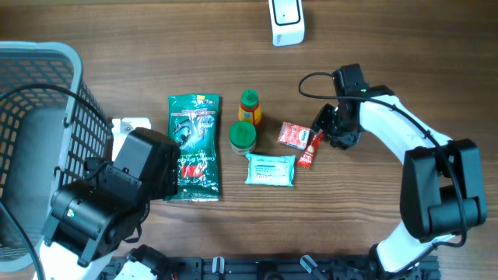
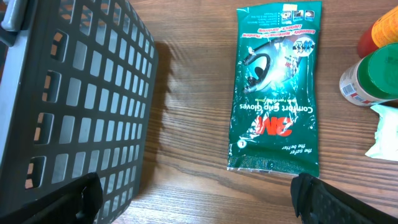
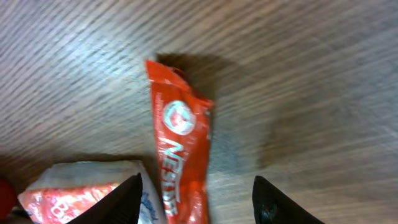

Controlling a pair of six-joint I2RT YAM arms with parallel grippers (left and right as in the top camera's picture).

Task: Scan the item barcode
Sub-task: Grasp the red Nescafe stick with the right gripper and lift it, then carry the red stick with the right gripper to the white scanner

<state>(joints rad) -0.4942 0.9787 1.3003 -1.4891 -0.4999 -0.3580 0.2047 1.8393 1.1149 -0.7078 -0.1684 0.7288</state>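
Right gripper [image 3: 196,200] is hanging low over the table [image 1: 373,54], on the right side of the spread of goods. Its jaws are standing partly apart, straddling the red sachet [image 3: 180,155] and not clamping it.

- In the right wrist view the sachet is lying flat on the wood, with white lettering along its length. Its near end is running down between the two fingers [image 3: 124,202] and out of frame.
- One finger is sitting just beside the sachet's edge; whether it is touching cannot be told. The other finger is standing off, with bare wood showing between it and the sachet.
- From overhead the sachet is lying just at the fingertips, on the side towards the other goods. A small red-and-white packet [image 1: 295,134] is lying just beside it.

The white scanner [image 1: 286,22] is sitting at the far edge of the table, well apart from the sachet.

Left gripper [image 2: 199,202] is hovering with its jaws spread wide and holding nothing. In its wrist view the grey basket [image 2: 74,93] is filling one side and the green gloves pack [image 2: 277,93] is lying flat on the other.

Other goods between the two arms:
- a green-lidded jar [image 1: 243,137]
- a yellow bottle [image 1: 249,106] just beyond the jar
- a teal wipes packet [image 1: 270,169] nearer the robot
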